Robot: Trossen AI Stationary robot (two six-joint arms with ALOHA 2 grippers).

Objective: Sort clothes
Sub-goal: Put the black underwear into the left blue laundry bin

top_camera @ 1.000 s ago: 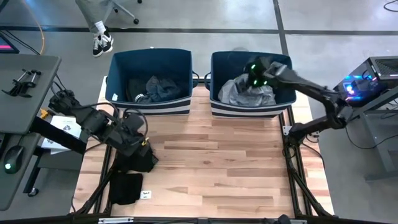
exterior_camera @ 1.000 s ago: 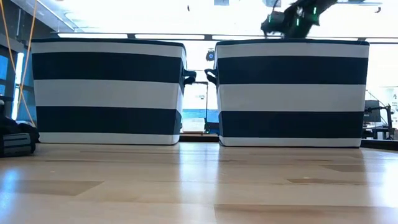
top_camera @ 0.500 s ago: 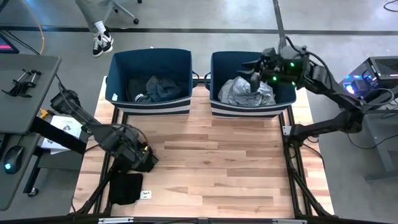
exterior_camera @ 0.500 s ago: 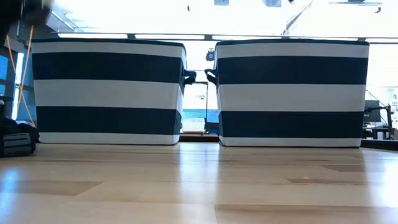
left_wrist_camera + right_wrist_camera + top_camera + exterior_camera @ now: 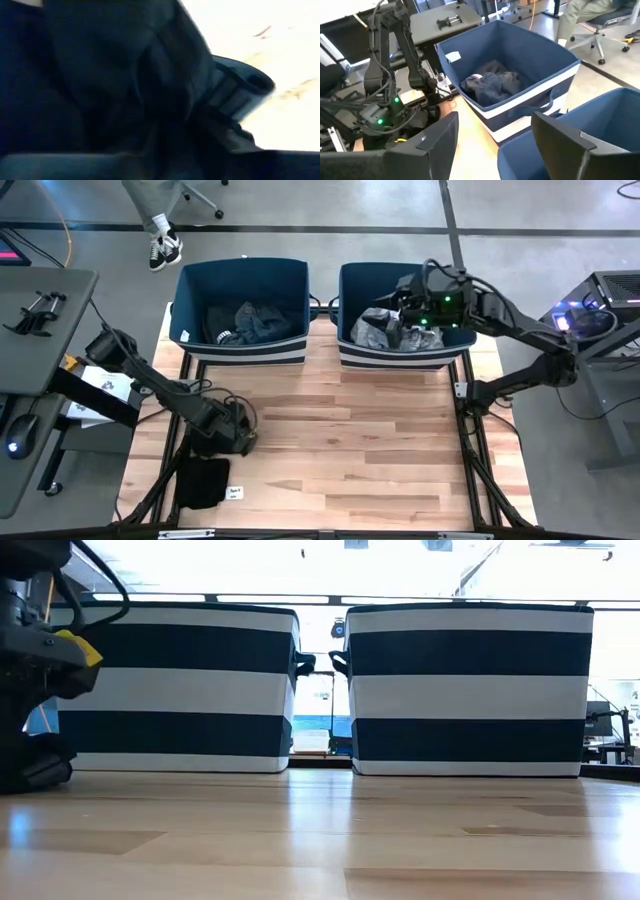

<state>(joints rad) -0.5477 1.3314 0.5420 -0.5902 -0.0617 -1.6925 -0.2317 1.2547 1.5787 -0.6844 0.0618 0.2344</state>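
Jaws on the left gripper cannot be told, though it is now dropping onto the black garment pile at lower left, suggesting a pickup is starting. Its long axis is running up-down the frame. Dark navy clothes are lying in the left bin. Spread and empty, the right gripper is lifting away over the grey garment in the right bin.
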